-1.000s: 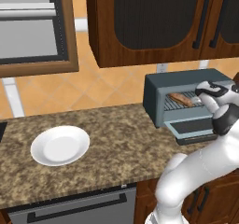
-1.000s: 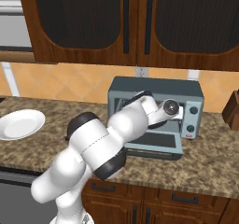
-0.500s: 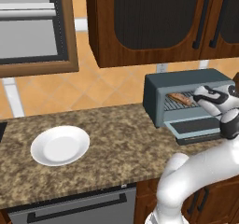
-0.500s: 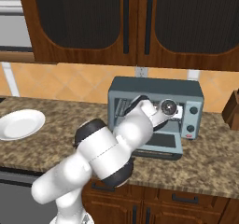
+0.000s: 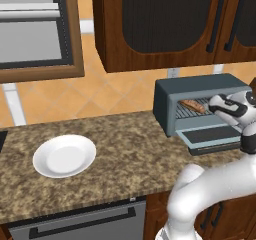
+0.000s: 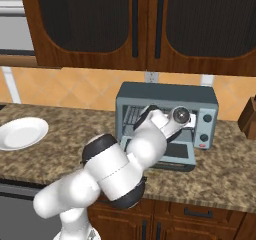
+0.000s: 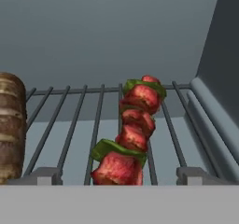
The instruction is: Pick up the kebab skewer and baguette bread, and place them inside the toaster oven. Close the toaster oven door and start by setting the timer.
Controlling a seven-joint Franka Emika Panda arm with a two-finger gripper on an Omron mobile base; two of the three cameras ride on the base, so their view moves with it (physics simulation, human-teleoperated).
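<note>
Kebab skewer (image 7: 132, 132) lies on toaster oven (image 5: 200, 91) wire rack (image 7: 70, 125), centre frame, free of right wall. Baguette bread (image 7: 10, 125) at left edge. Jaws' state: cannot tell. Door (image 5: 210, 136) down over worktop (image 5: 125, 159).

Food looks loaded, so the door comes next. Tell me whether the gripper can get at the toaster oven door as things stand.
Probably yes. The toaster oven door lies folded down and open, nothing resting on it, and the arm's hand hangs just above it at the oven mouth. The kebab skewer and baguette bread sit back on the rack.

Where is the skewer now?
In the hand view, the skewer lies on the oven's rack, right of the baguette.
</note>
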